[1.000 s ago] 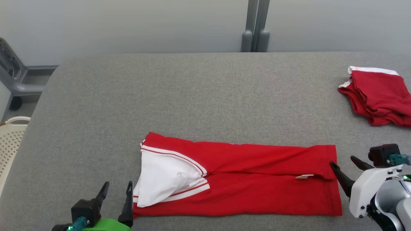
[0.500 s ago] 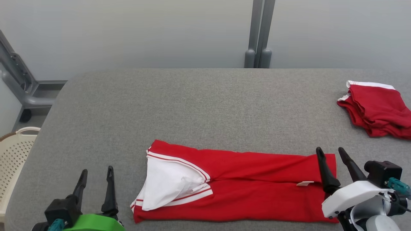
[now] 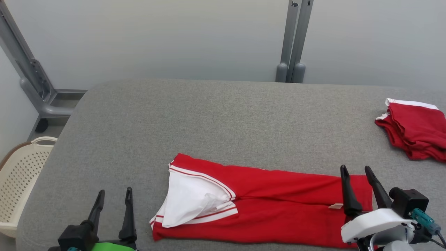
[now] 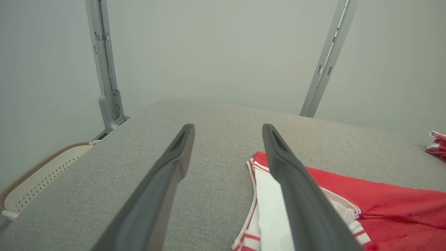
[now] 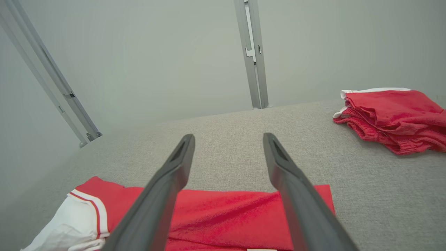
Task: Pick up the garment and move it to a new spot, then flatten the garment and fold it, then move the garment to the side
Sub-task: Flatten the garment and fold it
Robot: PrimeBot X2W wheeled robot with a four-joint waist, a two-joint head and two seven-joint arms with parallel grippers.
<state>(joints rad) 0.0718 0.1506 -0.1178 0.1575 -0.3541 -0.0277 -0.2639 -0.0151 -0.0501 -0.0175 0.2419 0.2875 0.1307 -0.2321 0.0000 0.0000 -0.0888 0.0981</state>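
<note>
Where the grey table meets its near edge, from 6 to 5 o'clock in the head view, lies the garment: red, folded lengthwise into one long flat strip.
- White panel with red-and-white striped trim, at the strip's 9 o'clock end.
- Small white label, near the 3 o'clock end, on the fold line.
- Right gripper: at 5 o'clock, fingers spread wide and pointing toward 12. Its left-hand finger crosses the garment's 3 o'clock end; whether it touches the cloth cannot be told.
- Left gripper: at 7 o'clock, fingers spread wide, over bare table just beside the white panel and apart from it.
- Pile of red clothes, white trim at its far edge: at 3 o'clock on the table, well apart from the garment.
- Cream perforated basket: off the table at 9 o'clock, lower than the tabletop.
- Grey posts: a pair at 12 o'clock behind the table, one slanted at 10 o'clock.
- Pale plain wall behind.
</note>
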